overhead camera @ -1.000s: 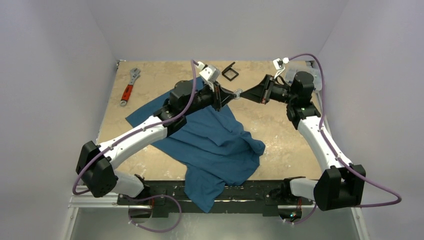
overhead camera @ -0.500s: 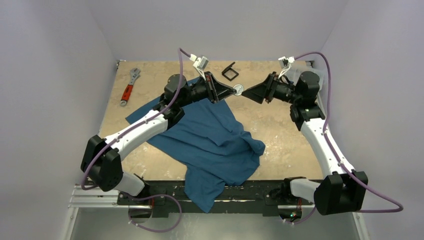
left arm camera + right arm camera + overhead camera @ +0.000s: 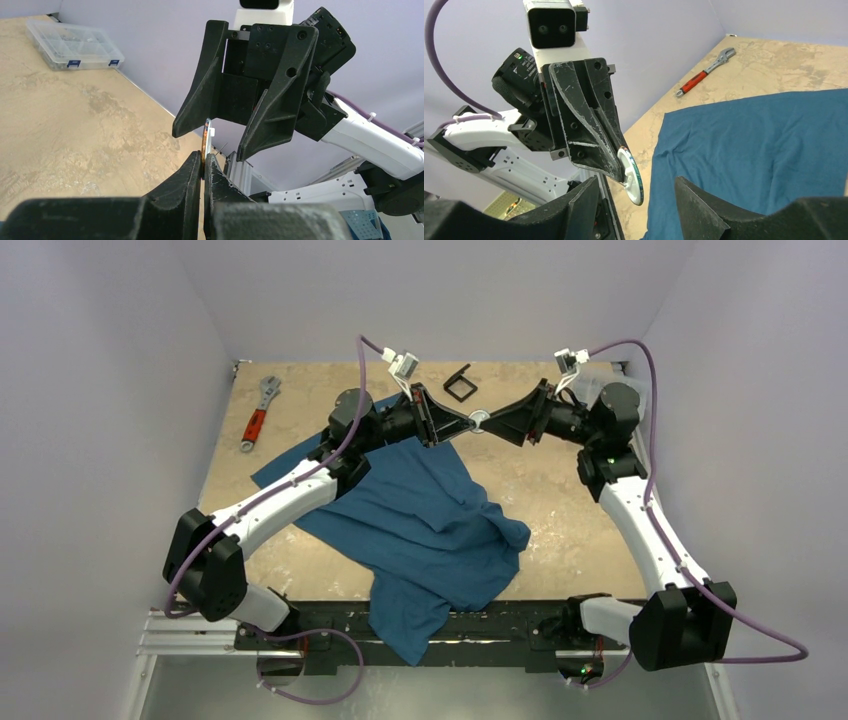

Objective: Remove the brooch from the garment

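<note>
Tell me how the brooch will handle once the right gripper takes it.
The brooch looks like a thin, stiff disc, so it probably won't bend. It seems light for the left gripper pinching its edge. Its smooth face may slip, and dropped on edge it could roll; the open right gripper should probably close across the flat faces.

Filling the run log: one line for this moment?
left gripper: shut on brooch | right gripper: open around it | shirt: on table

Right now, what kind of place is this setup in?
Probably a robot test booth, not a home: plain pale walls box in a tan table, two arms are bolted along its near edge, and a wrench and a clear parts box lie beside a blue shirt.
</note>
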{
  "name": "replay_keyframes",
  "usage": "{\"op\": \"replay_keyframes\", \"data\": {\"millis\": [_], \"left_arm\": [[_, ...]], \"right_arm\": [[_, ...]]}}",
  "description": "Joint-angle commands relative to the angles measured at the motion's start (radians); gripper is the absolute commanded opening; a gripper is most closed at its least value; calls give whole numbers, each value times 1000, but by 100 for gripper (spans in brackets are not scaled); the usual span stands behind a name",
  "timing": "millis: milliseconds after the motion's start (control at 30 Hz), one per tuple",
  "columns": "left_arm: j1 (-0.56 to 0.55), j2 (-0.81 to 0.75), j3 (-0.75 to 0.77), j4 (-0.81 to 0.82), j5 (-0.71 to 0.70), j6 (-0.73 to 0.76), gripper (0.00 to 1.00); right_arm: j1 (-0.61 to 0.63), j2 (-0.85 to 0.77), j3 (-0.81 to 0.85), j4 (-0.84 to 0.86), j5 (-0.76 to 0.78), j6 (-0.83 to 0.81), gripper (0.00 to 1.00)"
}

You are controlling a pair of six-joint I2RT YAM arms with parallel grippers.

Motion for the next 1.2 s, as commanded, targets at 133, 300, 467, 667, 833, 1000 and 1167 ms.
{"op": "replay_keyframes", "data": {"millis": [133,300,467,667,833,1000,1167], "left_arm": [[-4,5,39,63,21,-13,0],[-4,3,40,66,26,-13,0],[-7,-1,39,66,38,5,0],[-14,-8,34,51,29,33,0],[-24,-17,33,47,29,69,0],[-28,-32,29,41,27,98,0],[-30,-56,20,20,6,148,0]], "right_arm": [[23,-6,26,16,-21,-42,56],[24,-3,29,-5,-7,-65,40],[23,6,30,1,-8,-64,30],[23,20,28,50,-13,-4,31],[22,30,20,76,-15,39,27],[23,37,14,68,-11,47,19],[15,49,18,35,10,64,18]]}}
